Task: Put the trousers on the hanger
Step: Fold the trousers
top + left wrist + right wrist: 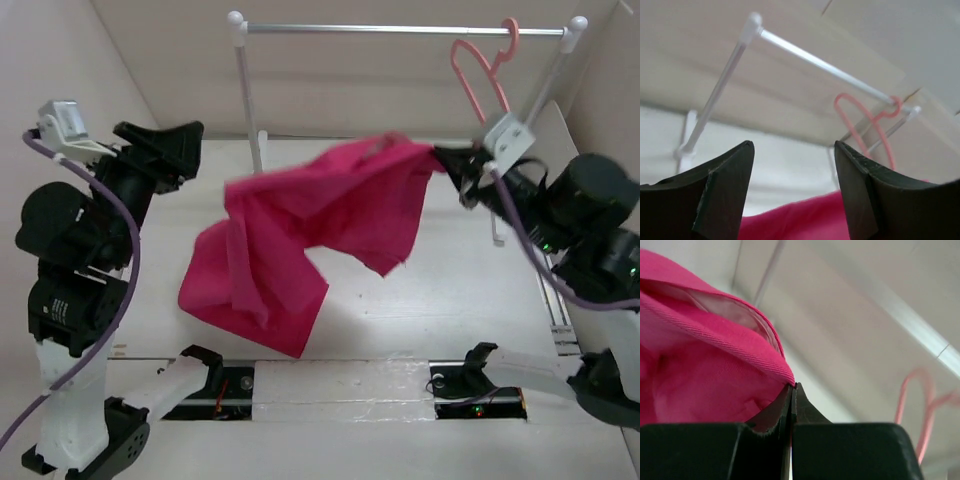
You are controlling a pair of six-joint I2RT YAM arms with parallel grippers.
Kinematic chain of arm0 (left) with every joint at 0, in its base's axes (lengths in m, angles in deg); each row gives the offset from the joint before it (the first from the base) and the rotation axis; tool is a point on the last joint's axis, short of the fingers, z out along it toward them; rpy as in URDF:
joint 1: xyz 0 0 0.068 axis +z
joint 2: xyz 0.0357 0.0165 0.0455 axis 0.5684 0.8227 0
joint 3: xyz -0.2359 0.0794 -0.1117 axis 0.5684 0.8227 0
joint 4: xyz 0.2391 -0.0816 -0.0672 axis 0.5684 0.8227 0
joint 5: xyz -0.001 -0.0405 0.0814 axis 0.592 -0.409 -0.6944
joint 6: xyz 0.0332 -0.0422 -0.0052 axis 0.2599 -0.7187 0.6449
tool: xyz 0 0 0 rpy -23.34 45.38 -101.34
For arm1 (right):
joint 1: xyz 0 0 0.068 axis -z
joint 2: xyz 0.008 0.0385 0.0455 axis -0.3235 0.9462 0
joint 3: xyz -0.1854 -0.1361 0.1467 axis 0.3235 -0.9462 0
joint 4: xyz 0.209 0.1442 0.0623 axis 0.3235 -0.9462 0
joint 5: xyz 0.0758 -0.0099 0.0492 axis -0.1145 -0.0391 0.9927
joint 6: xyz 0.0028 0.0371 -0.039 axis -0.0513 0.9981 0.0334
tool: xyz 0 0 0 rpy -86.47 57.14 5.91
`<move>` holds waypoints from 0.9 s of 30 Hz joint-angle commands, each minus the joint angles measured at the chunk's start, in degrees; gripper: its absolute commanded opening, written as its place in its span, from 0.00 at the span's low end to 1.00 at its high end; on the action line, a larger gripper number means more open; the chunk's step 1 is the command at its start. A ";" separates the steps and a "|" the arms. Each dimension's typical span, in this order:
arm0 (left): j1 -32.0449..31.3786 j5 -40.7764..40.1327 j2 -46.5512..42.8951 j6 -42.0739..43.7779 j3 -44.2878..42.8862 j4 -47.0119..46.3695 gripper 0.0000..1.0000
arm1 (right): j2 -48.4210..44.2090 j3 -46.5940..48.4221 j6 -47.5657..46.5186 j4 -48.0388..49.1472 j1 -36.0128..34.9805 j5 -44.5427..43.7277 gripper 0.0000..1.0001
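Note:
The magenta-pink trousers hang in the air over the table, held up at their right end. My right gripper is shut on the trousers' edge, the fabric pinched between its closed fingertips. The pale-pink hanger hangs by its hook on the rail, above and just right of that gripper; it also shows in the right wrist view and the left wrist view. My left gripper is open and empty, left of the trousers, which show low between its fingers.
The white-and-silver garment rail spans the back on two posts. Cardboard walls close in the left, back and right sides. A taped strip with two dark slots runs along the near table edge.

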 commanded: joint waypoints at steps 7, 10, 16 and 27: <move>0.30 -2.76 -1.88 2.24 37.69 9.52 0.87 | -30.27 -50.25 23.56 -12.56 11.15 -18.39 0.00; 0.30 -0.02 -2.33 -0.76 46.95 8.37 0.81 | -34.24 -52.57 24.09 -10.00 14.95 -20.41 0.00; 0.30 7.69 0.40 -6.11 59.24 6.79 0.78 | -32.58 -51.51 22.43 -9.65 18.37 -25.34 0.00; -2.08 5.86 -3.80 -24.27 66.97 8.03 0.91 | -26.25 -52.05 17.42 -0.60 18.90 -15.76 0.00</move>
